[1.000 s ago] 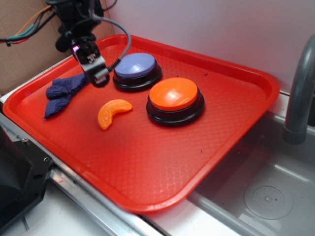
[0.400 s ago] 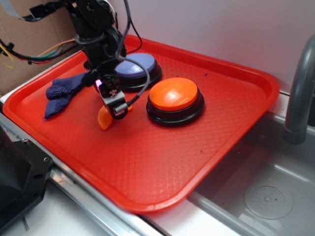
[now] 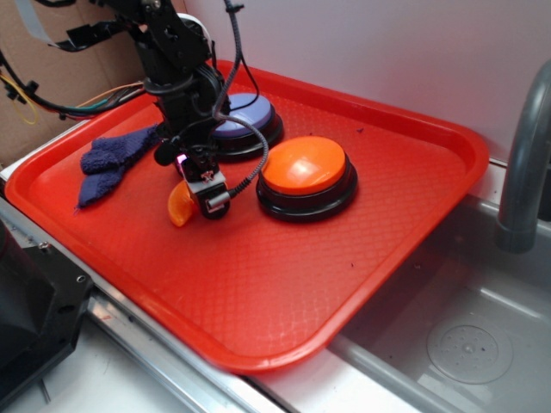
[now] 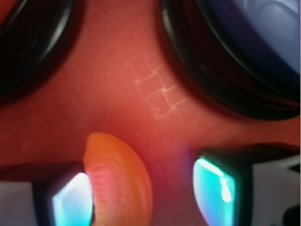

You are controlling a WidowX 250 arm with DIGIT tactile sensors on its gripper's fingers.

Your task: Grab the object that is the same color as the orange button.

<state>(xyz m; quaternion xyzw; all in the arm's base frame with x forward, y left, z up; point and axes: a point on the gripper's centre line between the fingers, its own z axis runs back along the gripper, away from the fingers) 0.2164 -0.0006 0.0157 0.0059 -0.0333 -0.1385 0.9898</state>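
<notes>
The orange segment [image 4: 120, 181] lay on the red tray [image 3: 284, 284] toward its left edge, to the left of the orange button [image 3: 306, 176]. It appeared light, rigid and glossy, so likely slippery; a hold across its narrow middle seemed best. The gripper [image 4: 146, 197] pointed steeply down with fingers [image 4: 70, 202] open, straddling the segment, one pad touching it.

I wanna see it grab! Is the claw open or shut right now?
Gripper: open, down on the tray, orange slice between its fingers, not squeezed yet.
</notes>
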